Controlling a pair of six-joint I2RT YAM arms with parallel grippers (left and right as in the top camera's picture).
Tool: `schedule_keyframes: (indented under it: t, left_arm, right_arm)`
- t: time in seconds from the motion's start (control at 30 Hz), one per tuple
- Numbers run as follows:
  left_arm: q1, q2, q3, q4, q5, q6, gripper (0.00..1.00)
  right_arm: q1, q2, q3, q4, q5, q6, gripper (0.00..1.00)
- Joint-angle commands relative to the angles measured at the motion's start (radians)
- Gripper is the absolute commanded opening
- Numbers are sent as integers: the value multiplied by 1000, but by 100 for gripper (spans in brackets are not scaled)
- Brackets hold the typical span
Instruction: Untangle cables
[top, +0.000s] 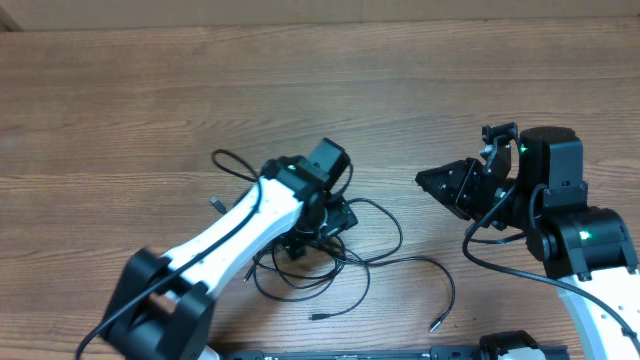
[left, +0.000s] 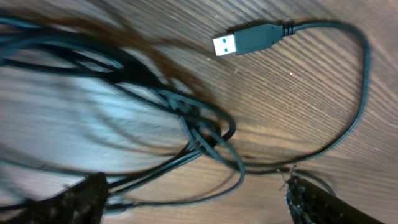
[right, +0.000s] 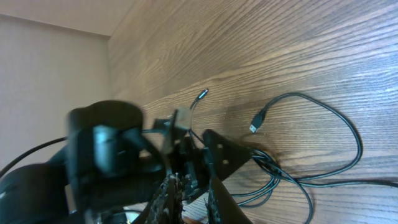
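Note:
The cables (top: 375, 262) lie as a dark tangle of thin black cords at the table's middle, with loops spreading right. My left gripper (top: 308, 232) hangs over the knot. In the left wrist view it (left: 193, 183) is open, and several cords (left: 186, 118) run across the wood between its fingers (left: 78, 199) without being pinched. A blue-tongued USB plug (left: 245, 38) lies free beyond them. My right gripper (top: 422, 181) hovers to the right of the tangle, apart from it. In its own view it (right: 189, 183) is shut but for a thin slit, holding nothing.
Loose cord ends with small plugs lie at the front (top: 435, 325), at the front middle (top: 315, 317) and left of the knot (top: 215, 203). The wooden table (top: 300, 90) stretches bare behind. The left arm's white link (top: 220, 235) crosses the front left.

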Motion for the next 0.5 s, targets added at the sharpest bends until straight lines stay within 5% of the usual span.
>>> schedule_keyframes:
  t: [0.0,0.27,0.37,0.47]
  left_arm:
    - [-9,60,-8,22,36,-24,82]
    - [-9,179,-8,26,-2,2,79]
    - [-8,203,-8,24,-16,23,67]
    - [-6,207,-8,25,-38,30,42]
  right_arm:
    - [5,-3,6,-5,11,-8,14]
    - [5,-3,6,-28,16,-34,14]
    - [5,-3,6,-29,15,-34,14]
    - [5,-3,6,-31,15,-34,14]
